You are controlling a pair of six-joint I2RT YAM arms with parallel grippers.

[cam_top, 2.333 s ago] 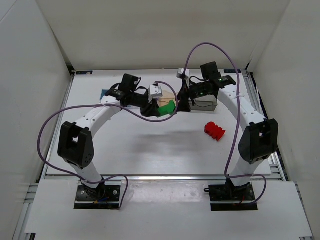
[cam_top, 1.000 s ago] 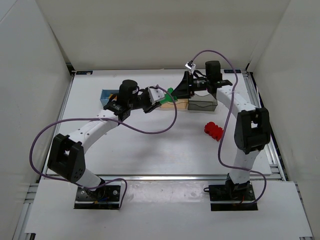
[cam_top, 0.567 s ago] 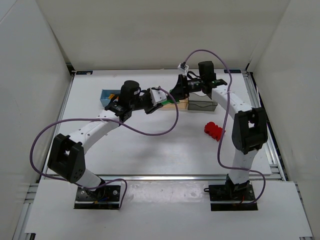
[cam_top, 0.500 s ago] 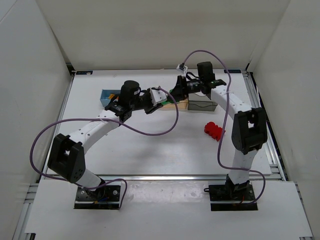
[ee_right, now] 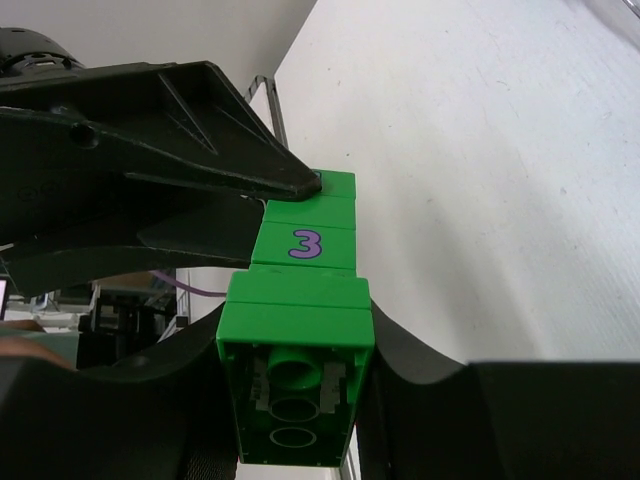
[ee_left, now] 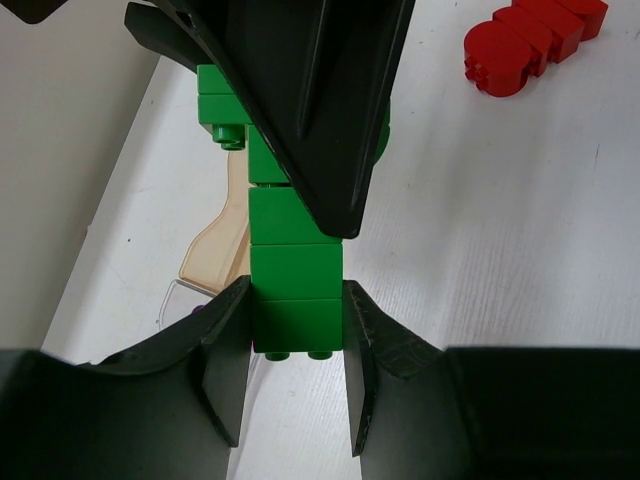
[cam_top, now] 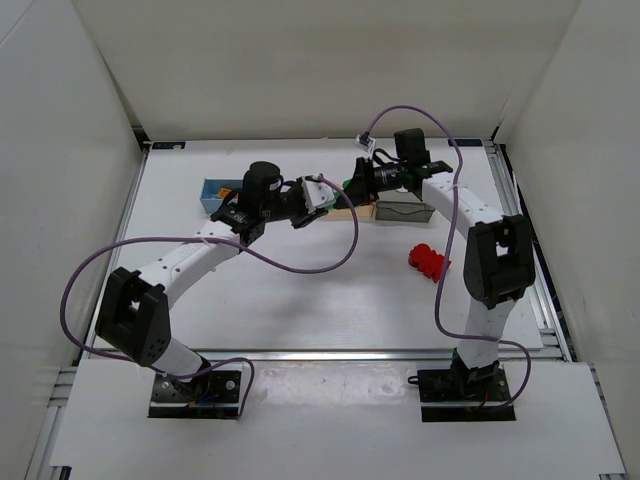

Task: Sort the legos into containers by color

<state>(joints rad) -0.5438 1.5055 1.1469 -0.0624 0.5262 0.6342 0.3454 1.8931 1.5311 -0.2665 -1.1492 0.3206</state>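
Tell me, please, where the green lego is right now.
The green lego is held aloft by both the left gripper and right gripper, far centre in the top view, close by the pale orange container.

Bright even overhead light, soft shadows, blurred close wrist foregrounds

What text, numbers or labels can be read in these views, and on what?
"3": purple numeral on the side of the green lego, right wrist view.
White tag in the top view: too small to read.
Nothing else is legible in any view.
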